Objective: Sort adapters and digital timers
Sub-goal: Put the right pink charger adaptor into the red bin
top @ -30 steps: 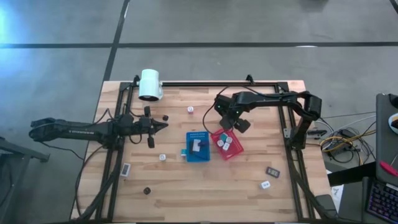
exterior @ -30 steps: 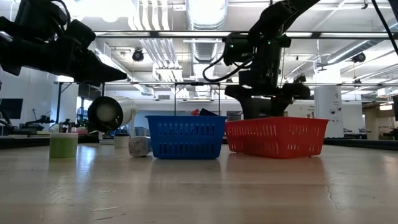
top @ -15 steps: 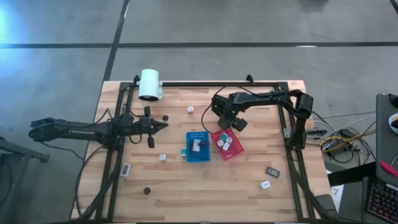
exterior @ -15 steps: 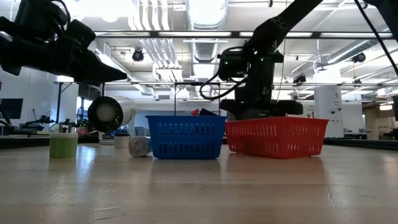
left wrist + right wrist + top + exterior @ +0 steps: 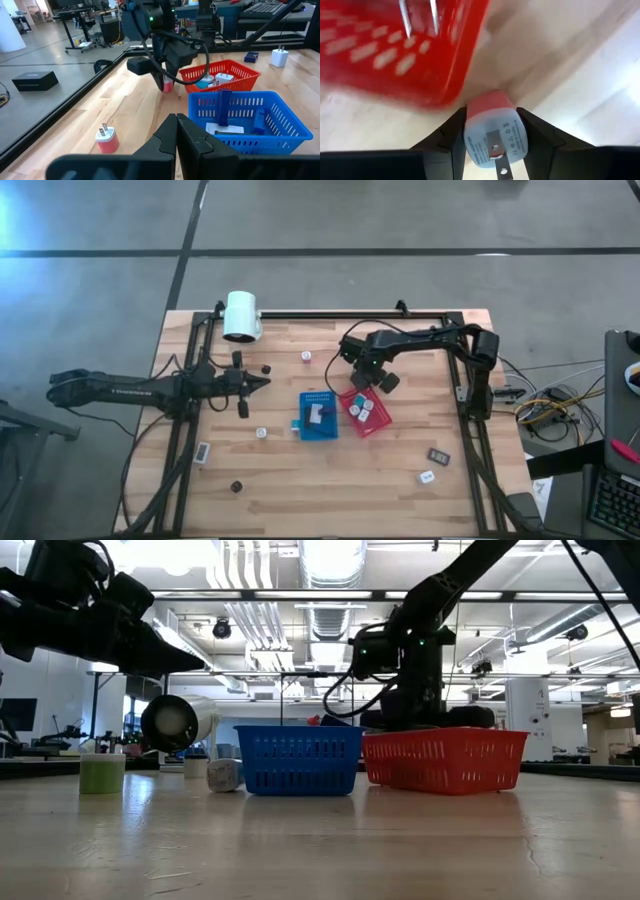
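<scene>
Adapters, the little chunky cube plugs, are scattered around: a few white ones already sit in the red mesh plastic basket near the middle of the bench, one pink-bottomed one sits alone toward the far edge, and a white one lies left of the blue mesh plastic basket. That blue basket touches the red one's left side and holds flat digital timers, blue and white.

Right gripper is down just behind the red basket, and its fingers are clamped on a pink-and-white adapter, metal prongs pointing at the wrist camera. There's tiny printed lettering on the adapter's face but I can't read it. From the left wrist view you can see that same pink adapter sitting low at the bench surface under the right gripper.

Left gripper hovers over the left half of the bench, fingers pressed together, holding nothing.

More timers are out loose: a dark grey one beside a small white adapter near the front right corner, plus a white-screened one by the left edge. White cylinder lies at the far left corner.
</scene>
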`<action>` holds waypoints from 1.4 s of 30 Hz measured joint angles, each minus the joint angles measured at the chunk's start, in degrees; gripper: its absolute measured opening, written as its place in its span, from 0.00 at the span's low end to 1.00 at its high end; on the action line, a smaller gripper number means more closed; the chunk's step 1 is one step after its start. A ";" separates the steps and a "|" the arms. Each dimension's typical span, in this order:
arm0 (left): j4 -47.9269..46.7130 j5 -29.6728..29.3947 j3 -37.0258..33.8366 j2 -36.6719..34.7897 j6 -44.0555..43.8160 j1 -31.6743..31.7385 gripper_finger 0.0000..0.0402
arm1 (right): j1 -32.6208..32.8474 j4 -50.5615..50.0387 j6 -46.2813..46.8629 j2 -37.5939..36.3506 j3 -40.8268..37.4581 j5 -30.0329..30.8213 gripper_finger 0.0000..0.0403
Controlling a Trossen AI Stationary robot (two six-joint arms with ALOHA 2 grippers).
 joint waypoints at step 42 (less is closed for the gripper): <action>2.17 0.00 0.09 0.01 1.41 -0.01 0.03 | 16.05 -4.41 38.91 -8.56 0.27 2.23 0.34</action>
